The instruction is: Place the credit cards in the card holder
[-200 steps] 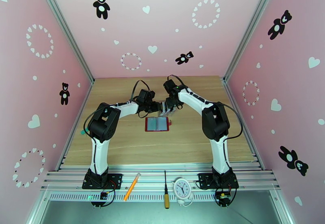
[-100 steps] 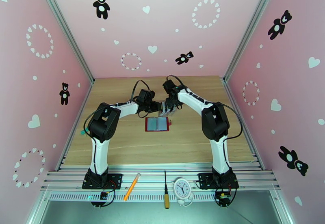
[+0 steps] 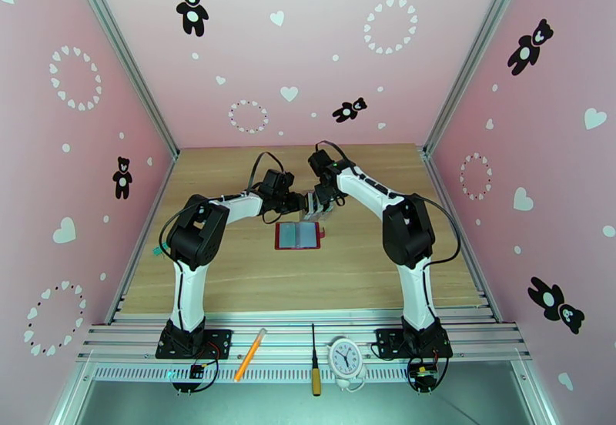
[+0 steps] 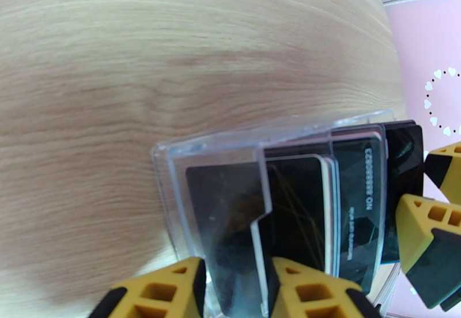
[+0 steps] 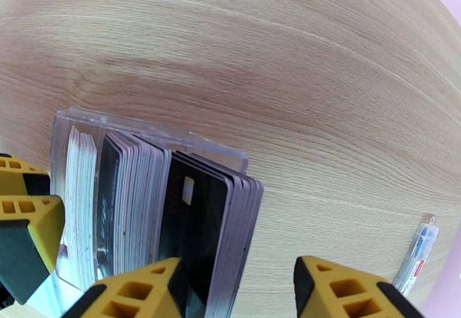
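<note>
The card holder (image 3: 298, 235), a dark-red wallet, lies open on the table with its grey pockets up. Just behind it stands a clear slotted stand (image 3: 314, 208) (image 4: 213, 158) full of upright credit cards (image 5: 190, 215) (image 4: 357, 198), dark and pale, standing on edge. My left gripper (image 3: 306, 205) (image 4: 236, 284) comes in from the left and is shut on the stand's clear front wall. My right gripper (image 3: 322, 202) (image 5: 239, 284) comes in from the right and is open. Its yellow fingers (image 5: 132, 290) straddle the dark cards at the stack's end, with a gap at the far finger.
An orange pen (image 3: 250, 355), a screwdriver (image 3: 314, 365) and a small white clock (image 3: 346, 357) lie on the metal rail by the arm bases. A small clear piece with blue and red marks (image 5: 418, 253) sits on the wood to the right. Pink walls close three sides.
</note>
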### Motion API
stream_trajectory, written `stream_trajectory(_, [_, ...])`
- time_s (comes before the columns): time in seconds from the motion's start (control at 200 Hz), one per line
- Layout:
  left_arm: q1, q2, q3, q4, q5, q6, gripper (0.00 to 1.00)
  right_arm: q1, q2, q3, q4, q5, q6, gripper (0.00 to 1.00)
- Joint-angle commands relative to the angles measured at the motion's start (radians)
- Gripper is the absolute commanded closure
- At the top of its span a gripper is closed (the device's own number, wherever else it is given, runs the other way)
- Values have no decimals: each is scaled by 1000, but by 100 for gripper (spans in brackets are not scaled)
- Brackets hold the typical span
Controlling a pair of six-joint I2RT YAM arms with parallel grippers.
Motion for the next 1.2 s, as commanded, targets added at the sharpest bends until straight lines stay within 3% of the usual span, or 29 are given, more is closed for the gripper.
stream_trajectory(0.0, [9, 36, -13, -30, -7, -7, 65, -4, -21, 29, -52, 41, -8, 48])
stream_trajectory(0.355, [9, 39, -13, -32, -10, -5, 65, -4, -36, 26, -54, 24, -5, 62])
stream_trajectory(0.811, [9, 38, -13, -33, -9, -5, 65, 4, -61, 31, -61, 29, -7, 72])
stream_trajectory(1.196, [9, 38, -10, -36, -10, -5, 65, 7, -61, 33, -62, 11, -7, 91])
